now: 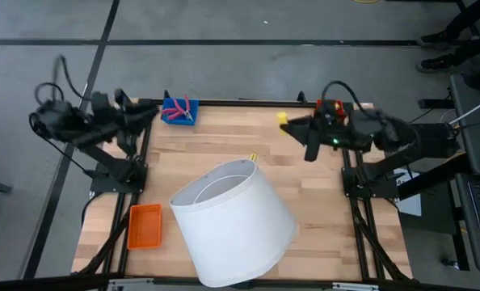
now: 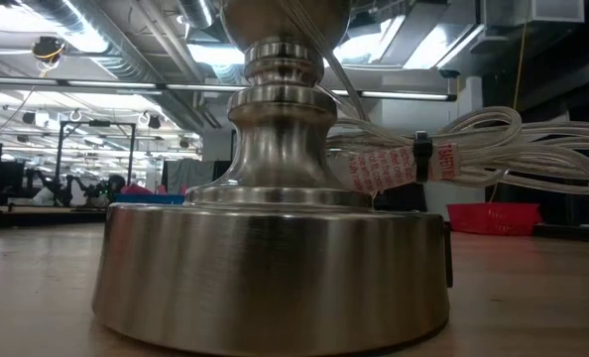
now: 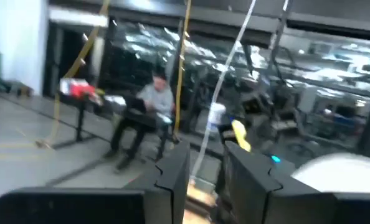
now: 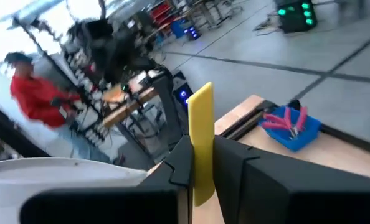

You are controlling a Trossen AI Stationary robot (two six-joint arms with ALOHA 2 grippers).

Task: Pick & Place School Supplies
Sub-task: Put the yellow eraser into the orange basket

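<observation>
Lamp base (image 2: 270,263) filled the low view | right gripper (image 4: 200,163) clamped on yellow block (image 4: 200,140), upper right of high view | left gripper (image 3: 205,177) upper left, slightly parted, empty | pliers (image 1: 183,110) in blue tray (image 1: 172,118) | step: carrying | next, probably: lower and release into a tray.

Wooden table (image 1: 321,202) with lampshade (image 1: 233,222), trays (image 1: 145,225)

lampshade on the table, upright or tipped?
Tipped. The white lampshade sits tilted on the standing lamp, its open narrow end facing the far edge.
</observation>
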